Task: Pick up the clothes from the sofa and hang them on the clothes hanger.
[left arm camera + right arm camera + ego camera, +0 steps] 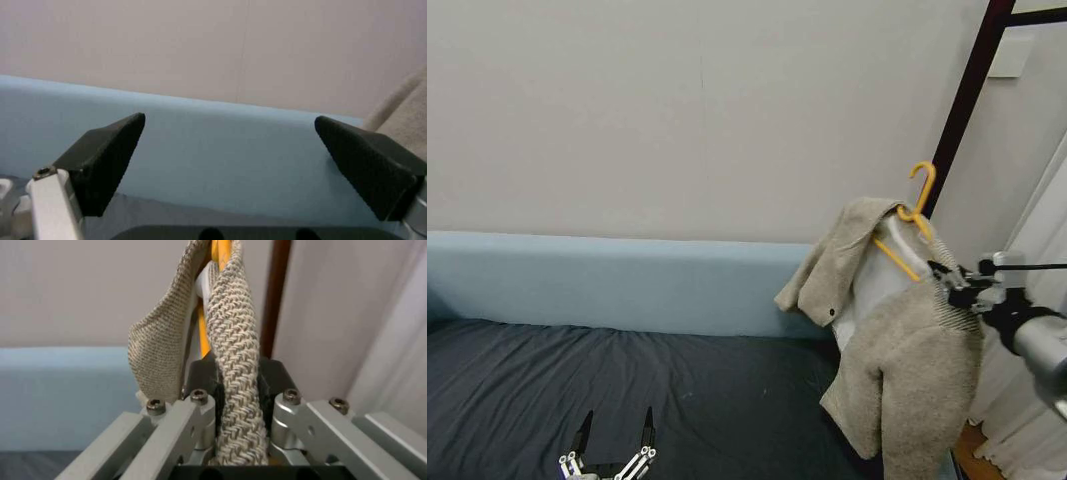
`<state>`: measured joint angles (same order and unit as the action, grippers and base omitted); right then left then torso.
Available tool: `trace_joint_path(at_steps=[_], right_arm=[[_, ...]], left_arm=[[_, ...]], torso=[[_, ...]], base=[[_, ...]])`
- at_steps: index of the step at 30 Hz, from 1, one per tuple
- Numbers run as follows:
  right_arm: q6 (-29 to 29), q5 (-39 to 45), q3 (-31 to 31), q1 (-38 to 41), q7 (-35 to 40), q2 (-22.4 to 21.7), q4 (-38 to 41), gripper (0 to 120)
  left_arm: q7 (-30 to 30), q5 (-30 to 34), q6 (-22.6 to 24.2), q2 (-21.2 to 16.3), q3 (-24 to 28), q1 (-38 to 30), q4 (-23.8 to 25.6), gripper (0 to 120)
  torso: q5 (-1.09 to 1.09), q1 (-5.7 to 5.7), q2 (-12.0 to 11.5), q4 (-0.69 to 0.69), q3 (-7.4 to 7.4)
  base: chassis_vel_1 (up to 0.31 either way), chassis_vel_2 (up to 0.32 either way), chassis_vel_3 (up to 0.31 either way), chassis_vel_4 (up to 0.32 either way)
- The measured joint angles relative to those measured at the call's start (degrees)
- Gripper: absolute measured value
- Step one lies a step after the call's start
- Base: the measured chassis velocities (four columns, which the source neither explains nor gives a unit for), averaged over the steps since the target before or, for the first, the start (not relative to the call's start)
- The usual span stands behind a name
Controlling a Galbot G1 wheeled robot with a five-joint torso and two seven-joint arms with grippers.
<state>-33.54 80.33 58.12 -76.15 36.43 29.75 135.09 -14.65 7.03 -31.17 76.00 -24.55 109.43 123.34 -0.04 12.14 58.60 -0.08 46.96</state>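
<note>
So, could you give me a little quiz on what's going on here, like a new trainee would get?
1. True or false: the left claw is open and holds nothing.
2. Pick one: what does the right claw grip? A) a pillow. B) the beige cardigan, draped on a yellow hanger. C) a curtain.
3. Fill in: the left claw sits low, over the dark seat of the ___.

Key: 1 true. 2 B. 3 sofa.
</note>
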Motion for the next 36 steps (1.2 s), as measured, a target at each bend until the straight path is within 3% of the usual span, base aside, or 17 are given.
trace_joint_path(at_steps=[6,14,21,30,32,33,36], right_arm=[[-4.38,2.50,10.86,-4.52,3.81,-0.02,-3.68,10],[-4.83,-2.46,14.85,-5.29,1.80,-1.18,-12.01,10],[1.02,-14.68,4.91,1.85,-4.16,-5.05,-20.74,10],[8.36,-26.38,-2.02,5.84,-9.93,-7.81,-26.48,10],[10.52,-29.52,-7.85,11.64,-12.08,-8.79,-30.73,10],[10.52,-29.52,-7.85,11.64,-12.08,-8.79,-30.73,10],[13.53,-32.93,-18.69,22.52,-14.60,-8.61,-36.70,10]], left_arm=[[-0.01,0.12,0.09,-0.08,0.09,-0.15,-0.05,100],[-0.03,0.19,0.18,-0.11,0.14,-0.24,-0.08,100],[-0.04,0.24,0.22,-0.14,0.17,-0.28,-0.10,100],[-0.04,0.26,0.24,-0.16,0.21,-0.30,-0.10,100],[-0.04,0.27,0.25,-0.17,0.21,-0.30,-0.10,100],[-0.04,0.27,0.25,-0.17,0.21,-0.30,-0.10,100],[-0.04,0.28,0.27,-0.17,0.22,-0.30,-0.10,100]], torso=[[0.01,0.01,0.00,0.01,0.00],[0.02,0.01,0.00,-0.01,0.00],[0.00,0.01,0.00,0.02,0.01],[-0.05,0.01,0.00,-0.02,0.00],[0.01,0.01,0.00,0.01,0.01],[0.01,0.01,0.00,0.01,0.01],[0.00,0.01,0.00,0.00,0.01]], base=[[0.000,0.000,0.000,0.000],[0.000,0.000,0.000,0.000],[0.000,0.000,0.000,0.000],[0.000,0.000,0.000,0.000],[0.000,0.000,0.000,0.000],[0.000,0.000,0.000,0.000],[0.000,0.000,0.000,0.000]])
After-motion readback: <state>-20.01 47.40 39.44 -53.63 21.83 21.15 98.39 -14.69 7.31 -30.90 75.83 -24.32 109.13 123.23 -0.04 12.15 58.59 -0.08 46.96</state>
